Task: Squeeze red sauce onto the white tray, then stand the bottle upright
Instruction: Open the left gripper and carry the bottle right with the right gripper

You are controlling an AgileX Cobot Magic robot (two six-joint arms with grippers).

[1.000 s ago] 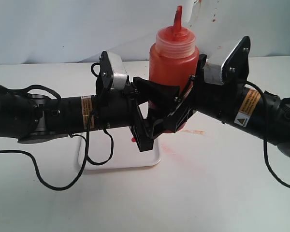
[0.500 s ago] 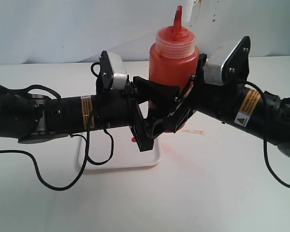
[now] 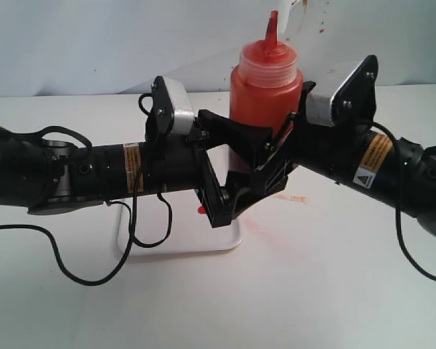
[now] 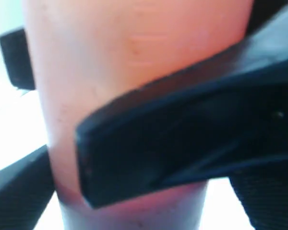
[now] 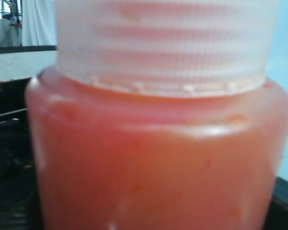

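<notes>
The bottle stands upright, nozzle up, beyond the right-hand end of the white tray in the exterior view, hemmed in by both arms. Its base is hidden behind them, so whether it rests on the bench cannot be told. The right claw appears closed on the bottle body. The left claw has fingers either side of that body, but whether it presses cannot be told. A small blob of red sauce lies on the tray near that end. Hazards, as judged:

- Release with the base unsupported or tilted would topple the bottle.
- Uneven opening of two crowded claws could drag it sideways.
- Any further pinch on the soft wall could eject sauce from the nozzle onto the bench, where pinkish smears show.
</notes>
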